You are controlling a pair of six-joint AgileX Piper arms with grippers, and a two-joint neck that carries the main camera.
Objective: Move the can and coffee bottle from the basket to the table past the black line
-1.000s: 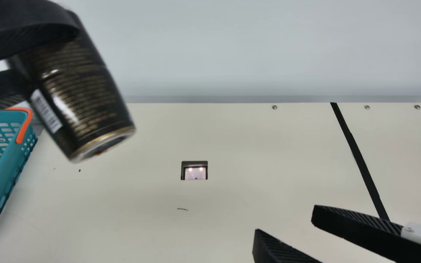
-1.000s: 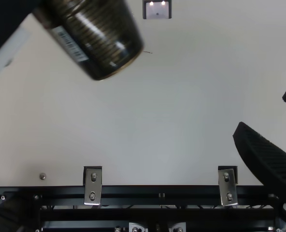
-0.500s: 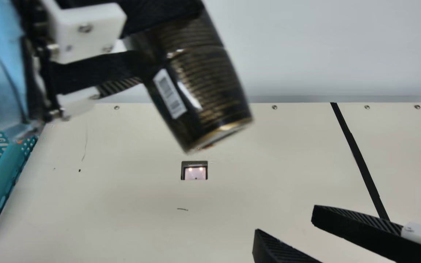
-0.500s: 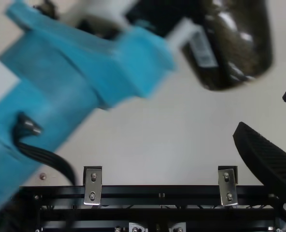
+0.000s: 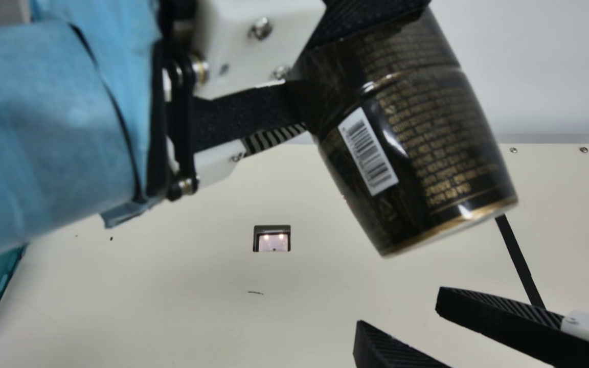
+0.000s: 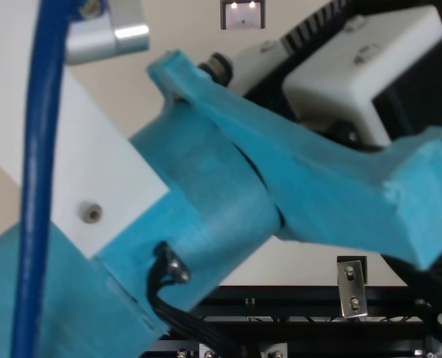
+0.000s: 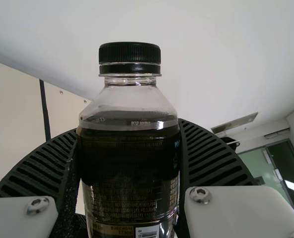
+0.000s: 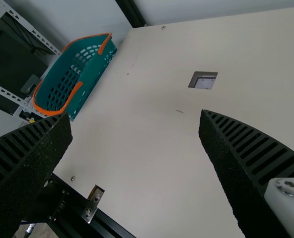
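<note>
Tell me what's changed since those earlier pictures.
The left gripper has carried the coffee bottle across the main view, from its left side toward its right, toward the black line. The bottle is still gripped, tilted and in the air; nothing was newly grasped or let go. The right gripper stayed put and open, and the basket is still at the main view's left edge.

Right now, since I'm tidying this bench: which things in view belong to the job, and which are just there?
Part of the job:
- bottle, between the left jaws
- basket
- black line
- table

Just there:
- square inset in the table
- metal bracket
- small dark mark
</note>
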